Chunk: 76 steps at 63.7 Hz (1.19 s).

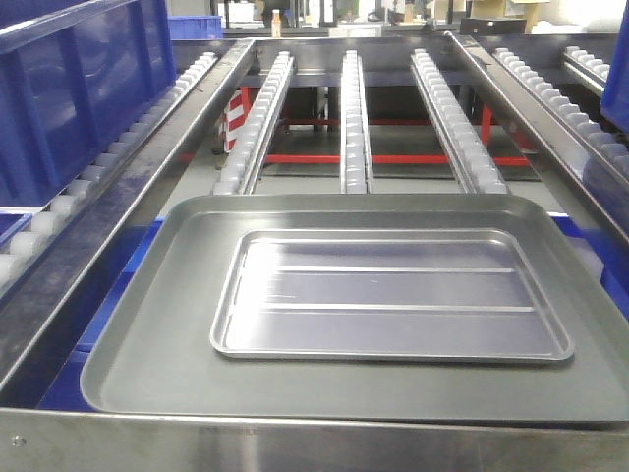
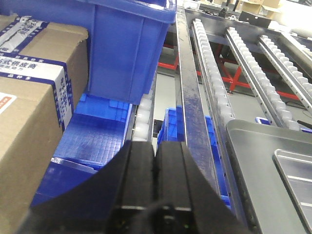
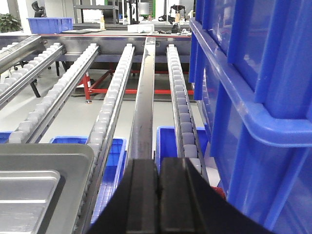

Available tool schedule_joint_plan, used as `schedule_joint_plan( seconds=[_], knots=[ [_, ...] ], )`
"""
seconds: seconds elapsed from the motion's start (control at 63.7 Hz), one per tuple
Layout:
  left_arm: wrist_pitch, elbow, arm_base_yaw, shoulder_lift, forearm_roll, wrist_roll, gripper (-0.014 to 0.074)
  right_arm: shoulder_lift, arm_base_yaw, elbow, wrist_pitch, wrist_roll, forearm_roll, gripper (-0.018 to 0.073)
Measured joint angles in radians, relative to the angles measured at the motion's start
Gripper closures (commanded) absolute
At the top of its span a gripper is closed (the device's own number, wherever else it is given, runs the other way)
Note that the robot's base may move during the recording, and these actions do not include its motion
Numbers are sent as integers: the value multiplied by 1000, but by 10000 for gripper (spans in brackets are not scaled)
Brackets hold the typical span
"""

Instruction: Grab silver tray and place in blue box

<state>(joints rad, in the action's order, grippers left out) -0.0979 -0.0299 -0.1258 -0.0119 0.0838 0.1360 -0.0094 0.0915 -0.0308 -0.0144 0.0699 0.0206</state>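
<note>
The silver tray (image 1: 393, 295) lies flat and shiny, with two long ribs, inside a larger dull grey tray (image 1: 138, 344) at the near end of the roller conveyor. Its corner shows at the right edge of the left wrist view (image 2: 295, 173) and at the lower left of the right wrist view (image 3: 24, 197). The blue box (image 1: 79, 93) stands on the left roller lane, also seen from the left wrist (image 2: 131, 48). My left gripper (image 2: 156, 144) is shut and empty, left of the trays. My right gripper (image 3: 159, 163) is shut and empty, right of them. Neither arm shows in the front view.
Cardboard boxes (image 2: 34, 97) stand left of the left gripper. Stacked blue crates (image 3: 253, 83) rise close on the right. Roller rails (image 1: 354, 118) run away from the trays. Small blue bins (image 3: 109, 161) sit below the rails. A steel edge (image 1: 295, 447) borders the front.
</note>
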Motion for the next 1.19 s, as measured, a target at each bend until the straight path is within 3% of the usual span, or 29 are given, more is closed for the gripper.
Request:
schedule_joint_plan(
  seconds=[0.33, 0.864, 0.989, 1.099, 1.193],
  knots=[
    [2, 0, 0, 0, 0, 0, 692, 0, 0, 0, 0, 0, 0, 501],
    [141, 3, 0, 0, 0, 0, 692, 0, 0, 0, 55, 0, 0, 501],
    [88, 97, 0, 2, -30, 0, 690, 0, 0, 12, 95, 22, -12, 501],
    [-14, 231, 0, 60, -116, 0, 669, 0, 0, 117, 14, 46, -21, 499],
    [-68, 325, -7, 153, -152, 0, 595, 38, -2, 231, -58, 53, -21, 467]
  ],
)
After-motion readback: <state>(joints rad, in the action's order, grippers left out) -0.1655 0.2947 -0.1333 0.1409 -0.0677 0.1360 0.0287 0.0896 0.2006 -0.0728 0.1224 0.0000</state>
